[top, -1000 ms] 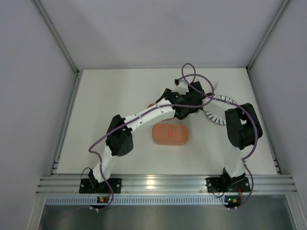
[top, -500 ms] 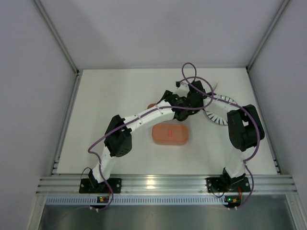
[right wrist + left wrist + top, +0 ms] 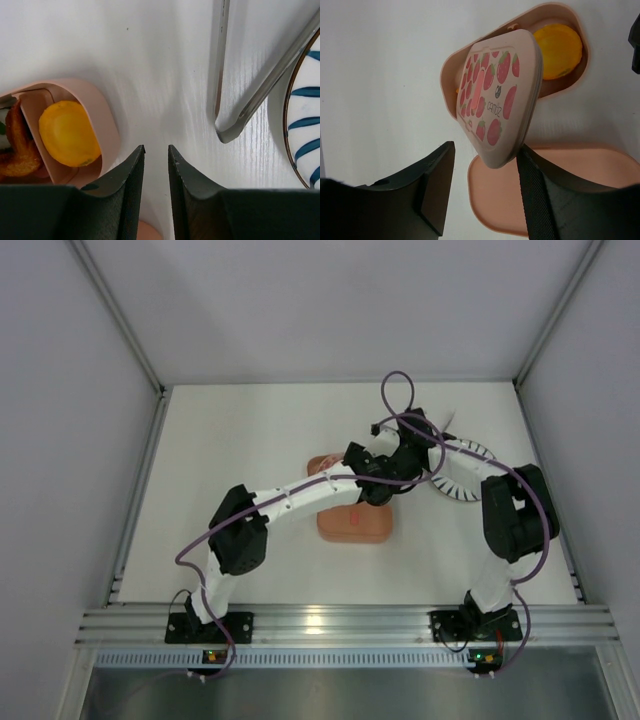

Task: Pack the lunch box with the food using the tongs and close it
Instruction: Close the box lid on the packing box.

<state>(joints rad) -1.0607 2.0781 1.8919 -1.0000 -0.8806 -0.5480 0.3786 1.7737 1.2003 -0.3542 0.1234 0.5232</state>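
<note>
One tray of the lunch box (image 3: 586,37) lies on the table with an orange round piece (image 3: 559,50) in it. A strawberry-print lid (image 3: 497,97) leans tilted across that tray. My left gripper (image 3: 485,160) is open around the lid's near end, which is close against the right finger (image 3: 540,195) and clear of the other. A second salmon-pink oval part (image 3: 560,195) lies below. In the right wrist view the tray (image 3: 107,125) holds the orange piece (image 3: 67,132) and brown strips (image 3: 17,145). My right gripper (image 3: 156,150) hovers over bare table, jaws narrowly apart, empty. The tongs (image 3: 250,107) lie on the table.
A white plate (image 3: 305,115) with dark radial stripes sits just right of the tongs, also at the table's right in the top view (image 3: 462,485). Both wrists crowd together above the tray (image 3: 318,465) and the pink oval part (image 3: 355,525). Grey walls enclose the table.
My left gripper has opened wider and shifted right and nearer, uncovering the tray in the top view. The right arm drifted slightly right, with its jaws unchanged.
</note>
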